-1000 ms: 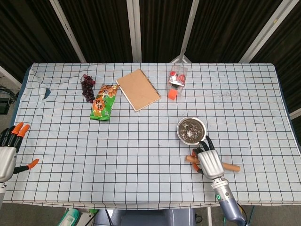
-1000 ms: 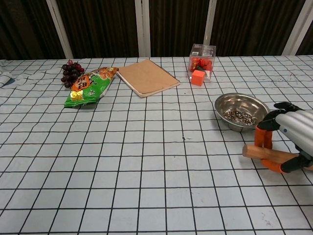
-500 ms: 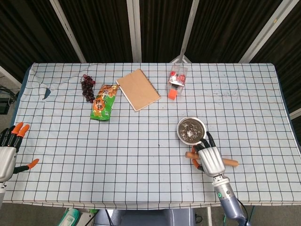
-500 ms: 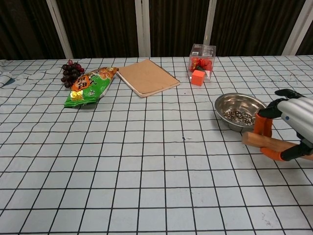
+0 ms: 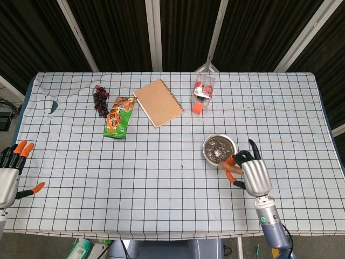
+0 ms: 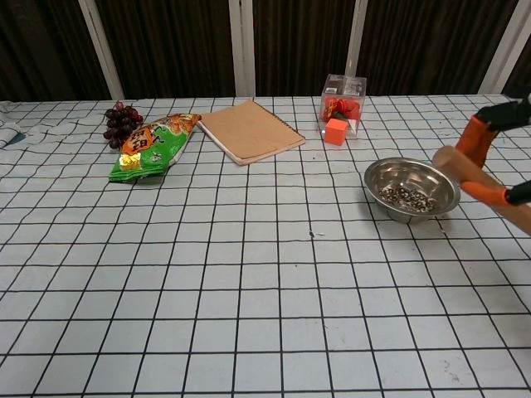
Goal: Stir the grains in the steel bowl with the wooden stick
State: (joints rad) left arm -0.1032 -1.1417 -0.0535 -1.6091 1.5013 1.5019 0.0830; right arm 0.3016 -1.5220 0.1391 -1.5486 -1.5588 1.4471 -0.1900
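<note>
One robot hand, the right robot hand, grips the wooden stick above the surface at about 4 o'clock of the steel bowl, probably to dip it into the grains, while the left robot hand waits spread apart.

Even, bright overhead light falls on the checked tablecloth in both views, against a dark backdrop. Shadows are soft and short. The steel bowl shows mild glare on its rim. Focus is sharp throughout; the head view bends the table's edges slightly.
</note>
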